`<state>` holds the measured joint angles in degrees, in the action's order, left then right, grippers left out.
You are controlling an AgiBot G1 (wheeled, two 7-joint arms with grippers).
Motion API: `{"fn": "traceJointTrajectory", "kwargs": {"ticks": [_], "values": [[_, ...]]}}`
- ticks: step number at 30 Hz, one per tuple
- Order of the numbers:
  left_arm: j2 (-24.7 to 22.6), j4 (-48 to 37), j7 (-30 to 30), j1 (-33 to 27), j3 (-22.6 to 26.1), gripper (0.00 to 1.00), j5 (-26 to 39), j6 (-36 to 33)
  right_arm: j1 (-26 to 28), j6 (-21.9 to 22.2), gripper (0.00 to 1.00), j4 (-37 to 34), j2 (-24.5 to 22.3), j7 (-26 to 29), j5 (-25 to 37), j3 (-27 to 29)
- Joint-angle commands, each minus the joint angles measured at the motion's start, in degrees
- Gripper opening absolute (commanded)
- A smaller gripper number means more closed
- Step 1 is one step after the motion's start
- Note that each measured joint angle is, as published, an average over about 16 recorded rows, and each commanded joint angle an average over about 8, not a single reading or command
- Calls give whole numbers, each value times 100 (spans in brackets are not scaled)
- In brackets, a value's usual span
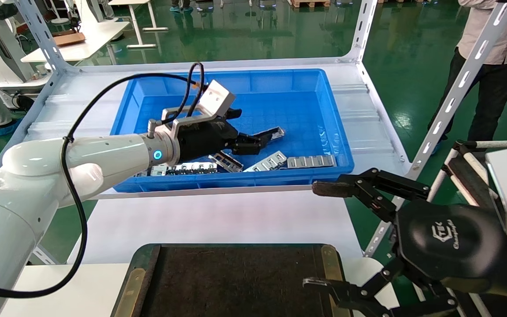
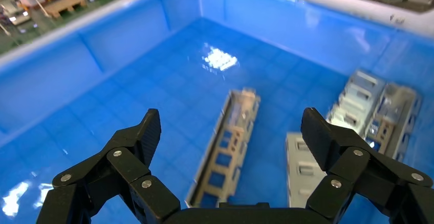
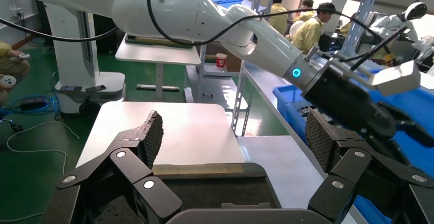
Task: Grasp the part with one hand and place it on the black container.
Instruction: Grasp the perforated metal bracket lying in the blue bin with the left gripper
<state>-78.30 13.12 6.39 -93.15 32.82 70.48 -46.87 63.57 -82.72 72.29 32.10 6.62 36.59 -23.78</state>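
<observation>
Here, the left claw [image 2: 230, 132] hovers spread wide above the part [image 2: 228, 150] in the blue bin [image 1: 236, 83]; the right claw [image 1: 324, 233], also spread, idles beside the black container [image 1: 236, 281].

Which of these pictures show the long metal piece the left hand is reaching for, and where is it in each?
Head view: the part lies on the blue bin's floor, just beyond the open left hand.
Left wrist view: the part lies lengthwise on the blue floor, in the gap between the open fingers, not touched.
Right wrist view: not visible; the left hand blocks that spot.
Shared landmark: the blue bin.
</observation>
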Motion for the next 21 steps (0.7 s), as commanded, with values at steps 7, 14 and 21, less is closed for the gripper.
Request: {"fn": "traceJointTrajectory", "kwargs": {"ticks": [7, 14, 21], "values": [[-19, 201, -315, 144, 418, 77, -172, 327, 0, 0, 65, 0, 0, 0, 0, 0], [-16, 415, -661, 218, 845, 0, -370, 690, 0, 0, 0, 0, 0, 0, 0, 0], [-1, 542, -911, 271, 1236, 0, -573, 950, 0, 0, 0, 0, 0, 0, 0, 0]]}}
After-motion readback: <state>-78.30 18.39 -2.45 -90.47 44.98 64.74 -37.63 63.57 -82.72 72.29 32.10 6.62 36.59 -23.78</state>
